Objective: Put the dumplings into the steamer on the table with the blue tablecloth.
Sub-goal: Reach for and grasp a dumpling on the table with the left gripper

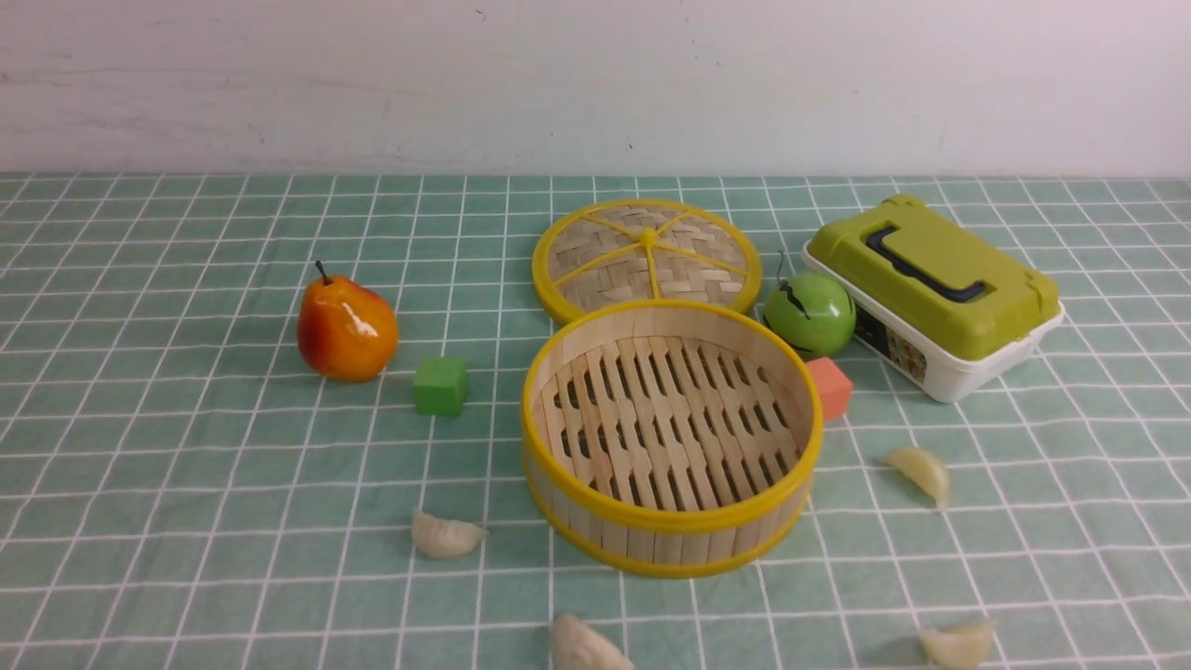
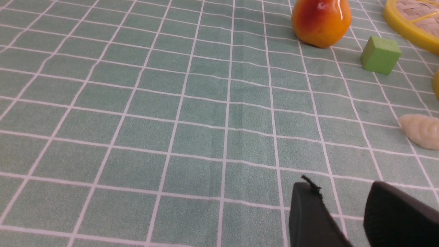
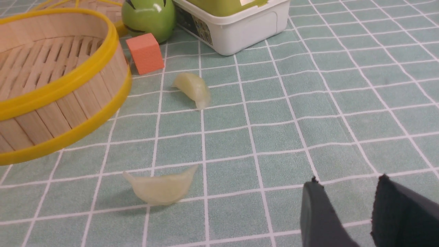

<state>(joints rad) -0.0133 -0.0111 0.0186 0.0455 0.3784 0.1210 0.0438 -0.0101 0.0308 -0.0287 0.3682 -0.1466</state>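
The steamer stands empty at the table's middle, its yellow rim also in the right wrist view. Several cream dumplings lie on the blue tablecloth around it: one at its front left, one at the front edge, one to its right, one at the front right. My left gripper is open and empty over bare cloth, with a dumpling beside it. My right gripper is open and empty, near two dumplings. Neither gripper shows in the front view.
The flat woven lid lies behind the steamer. A green apple, an orange cube and a green-lidded white box sit to the right. A pear and a green cube sit to the left.
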